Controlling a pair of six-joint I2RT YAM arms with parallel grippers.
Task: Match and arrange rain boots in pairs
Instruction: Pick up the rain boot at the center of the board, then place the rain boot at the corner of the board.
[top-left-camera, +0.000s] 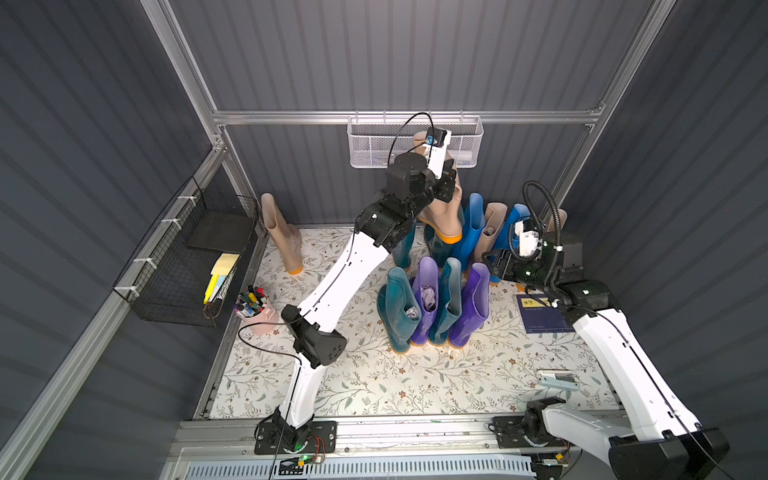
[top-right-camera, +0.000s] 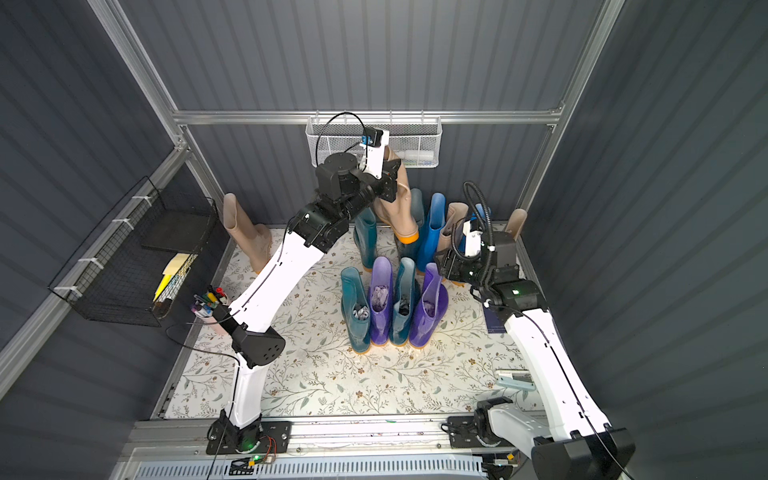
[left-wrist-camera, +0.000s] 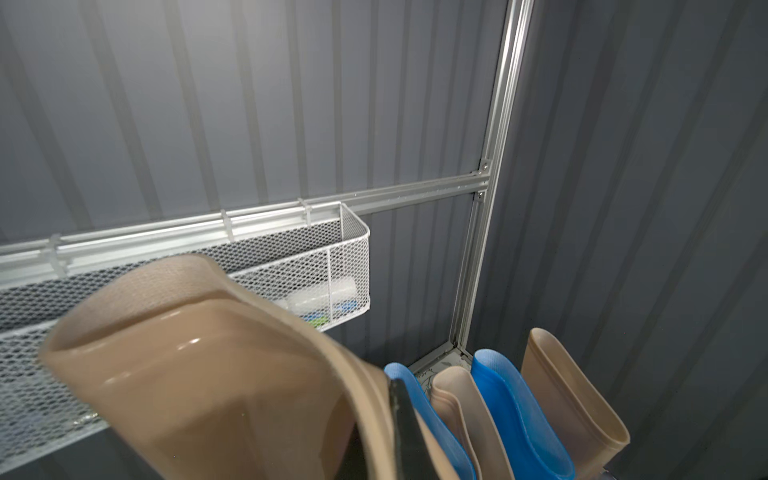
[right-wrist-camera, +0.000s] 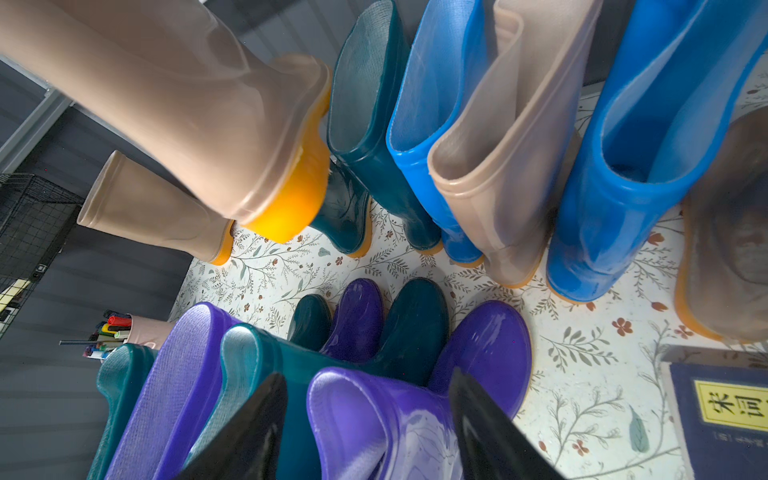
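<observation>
Beige boot (top-left-camera: 444, 222), pinched by the closed left claw (top-left-camera: 449, 189) just before the mesh basket (top-left-camera: 370, 145), may slip onto the teal boot (right-wrist-camera: 365, 124) beneath; right claw (right-wrist-camera: 368, 376), jaws spread, straddles a purple boot (top-left-camera: 473, 303) farther out.

You're looking at smooth, glossy rubber on the beige rain boot (right-wrist-camera: 187, 104) and purple rain boots (right-wrist-camera: 490, 345), with woven-textured linings inside. The white basket (left-wrist-camera: 349, 257) is painted metal mesh; walls (top-left-camera: 415, 54) are matt ribbed panels, rails (top-left-camera: 291, 117) brushed aluminium.
</observation>
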